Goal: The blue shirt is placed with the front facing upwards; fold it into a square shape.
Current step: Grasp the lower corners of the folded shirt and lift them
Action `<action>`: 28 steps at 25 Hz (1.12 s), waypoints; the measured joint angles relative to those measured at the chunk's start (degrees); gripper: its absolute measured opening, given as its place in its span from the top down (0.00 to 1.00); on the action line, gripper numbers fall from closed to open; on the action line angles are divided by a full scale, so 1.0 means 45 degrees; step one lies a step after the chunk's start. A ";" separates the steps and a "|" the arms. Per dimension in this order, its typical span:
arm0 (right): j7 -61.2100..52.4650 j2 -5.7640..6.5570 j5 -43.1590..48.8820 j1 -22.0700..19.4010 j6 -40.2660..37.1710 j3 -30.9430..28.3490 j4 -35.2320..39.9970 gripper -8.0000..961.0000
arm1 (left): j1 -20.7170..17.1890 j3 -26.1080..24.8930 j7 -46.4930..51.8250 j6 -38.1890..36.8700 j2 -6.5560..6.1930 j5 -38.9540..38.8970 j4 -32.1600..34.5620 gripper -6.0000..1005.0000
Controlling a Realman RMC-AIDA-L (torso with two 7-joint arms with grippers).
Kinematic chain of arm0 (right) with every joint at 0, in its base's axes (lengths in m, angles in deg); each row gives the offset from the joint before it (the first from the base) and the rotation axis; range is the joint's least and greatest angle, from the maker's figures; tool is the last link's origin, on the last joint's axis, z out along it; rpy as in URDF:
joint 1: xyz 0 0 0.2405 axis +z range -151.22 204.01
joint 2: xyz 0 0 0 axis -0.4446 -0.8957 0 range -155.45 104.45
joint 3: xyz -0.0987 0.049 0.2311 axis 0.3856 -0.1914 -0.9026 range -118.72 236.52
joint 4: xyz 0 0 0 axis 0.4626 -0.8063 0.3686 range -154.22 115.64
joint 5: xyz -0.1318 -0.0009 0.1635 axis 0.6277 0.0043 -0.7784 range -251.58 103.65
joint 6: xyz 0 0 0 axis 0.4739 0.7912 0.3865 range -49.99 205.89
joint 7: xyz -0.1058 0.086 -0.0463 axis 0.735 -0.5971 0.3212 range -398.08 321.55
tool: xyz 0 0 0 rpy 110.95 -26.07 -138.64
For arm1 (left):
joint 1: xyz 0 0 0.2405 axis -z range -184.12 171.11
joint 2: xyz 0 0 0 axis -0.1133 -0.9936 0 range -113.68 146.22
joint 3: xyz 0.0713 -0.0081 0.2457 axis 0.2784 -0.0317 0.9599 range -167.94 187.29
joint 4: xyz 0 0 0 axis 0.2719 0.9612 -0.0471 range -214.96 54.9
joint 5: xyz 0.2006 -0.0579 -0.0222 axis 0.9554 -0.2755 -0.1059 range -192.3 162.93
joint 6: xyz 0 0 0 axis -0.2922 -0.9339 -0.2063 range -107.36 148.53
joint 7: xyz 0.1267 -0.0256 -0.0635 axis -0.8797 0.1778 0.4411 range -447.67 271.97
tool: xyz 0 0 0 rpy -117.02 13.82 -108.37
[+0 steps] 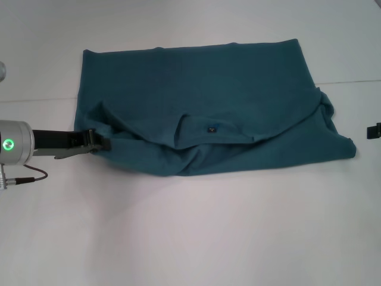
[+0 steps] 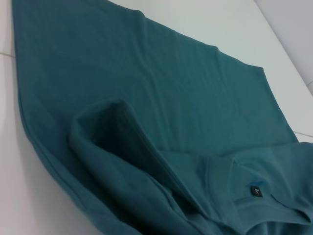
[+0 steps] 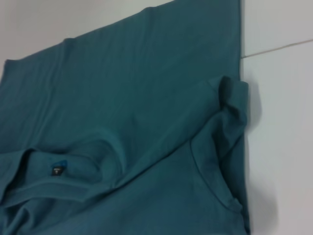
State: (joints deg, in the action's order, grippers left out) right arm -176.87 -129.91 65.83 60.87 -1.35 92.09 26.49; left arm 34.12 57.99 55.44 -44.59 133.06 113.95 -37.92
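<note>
The shirt lies mid-bench, its near half bunched around the collar label. The left hand, seemingly shut on the left edge, should pull the fold flat and square. The right hand's grip cannot be told.

My left arm ends in a silver cylinder with a glowing green ring, a thin dark cable trailing beneath; my left gripper is black with olive fingers.

The blue shirt lies on the table, left hand at its left edge.
</note>
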 joint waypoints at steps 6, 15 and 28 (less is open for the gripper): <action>0.0131 -0.0332 0.0138 0.0343 0.1154 0.0047 -0.0808 0.04 | -0.0100 -0.0009 0.0074 0.0001 0.0032 0.0000 0.0071 0.96; 0.0180 -0.0930 0.0168 0.0933 0.4032 0.0749 -0.2363 0.04 | -0.0152 -0.0015 0.0081 0.0000 0.0091 -0.0034 0.0095 0.96; 0.0093 -0.1306 0.0185 0.1172 0.5666 0.1680 -0.3084 0.05 | -0.0161 -0.0013 0.0017 0.0128 0.0100 -0.0115 0.0075 0.96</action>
State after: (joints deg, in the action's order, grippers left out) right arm -176.45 -135.79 66.66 66.14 24.14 99.64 12.62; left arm 33.40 57.93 55.52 -44.02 133.51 113.43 -37.58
